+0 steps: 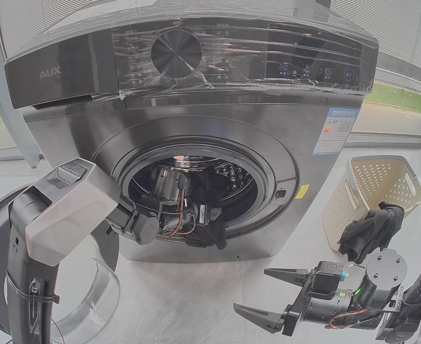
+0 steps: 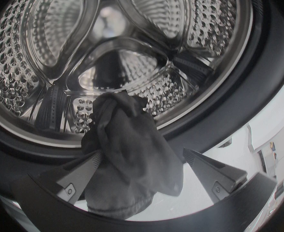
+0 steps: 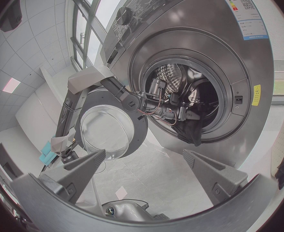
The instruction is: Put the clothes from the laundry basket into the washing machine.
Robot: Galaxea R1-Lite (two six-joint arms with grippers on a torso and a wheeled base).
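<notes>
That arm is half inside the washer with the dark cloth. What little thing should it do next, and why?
Probably nudge the cloth deeper into the drum. The left gripper is open, yet the cloth hangs over the door rim, its lower part outside, so it could slip out or foul the door.

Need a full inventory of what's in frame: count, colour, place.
washing machine: 1, dark grey, centre
door: 1, grey ring with clear glass, swung open on the machine's left
drum: 1, shiny steel, inside the machine
garment at drum: 1, black, hanging over the opening's lower lip
laundry basket: 1, cream, tilted on the floor right of the machine
garment on basket: 1, black, draped over its rim
left gripper: 1, dark, open, at the drum mouth
right gripper: 1, dark, open, low beside the basket
</notes>
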